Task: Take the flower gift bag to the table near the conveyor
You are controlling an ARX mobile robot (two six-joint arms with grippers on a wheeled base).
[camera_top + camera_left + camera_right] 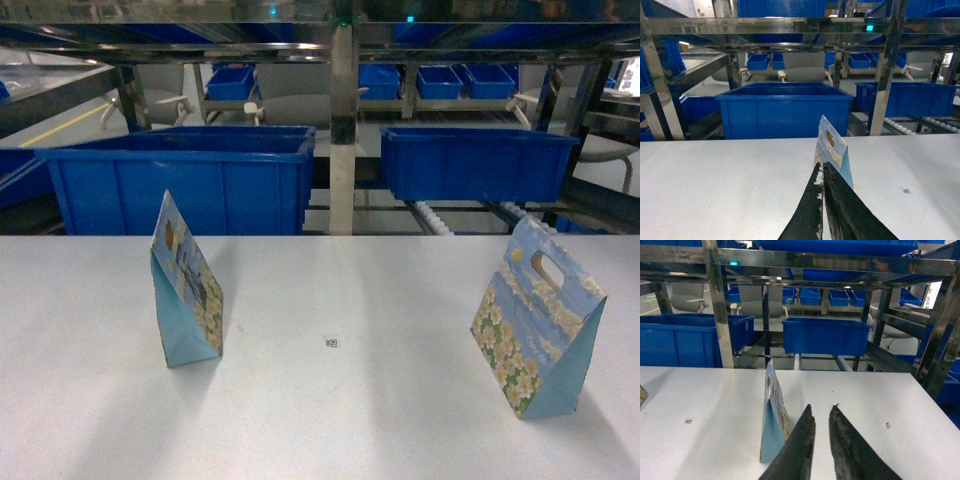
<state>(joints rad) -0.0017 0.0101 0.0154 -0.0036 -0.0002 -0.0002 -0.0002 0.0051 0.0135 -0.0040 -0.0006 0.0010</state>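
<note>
Two flower gift bags stand upright on the white table: one on the left, one on the right with a cut-out handle. Neither gripper shows in the head view. In the left wrist view my left gripper is shut with nothing in it, and the left bag stands just beyond its tips. In the right wrist view my right gripper is open by a narrow gap and holds nothing. The right bag stands edge-on just left of it. Behind the table's far edge runs the conveyor with its white rollers.
Two large blue bins sit on the rack lanes right behind the table. A steel post rises between them. More blue bins stand further back. A small dark mark lies between the bags.
</note>
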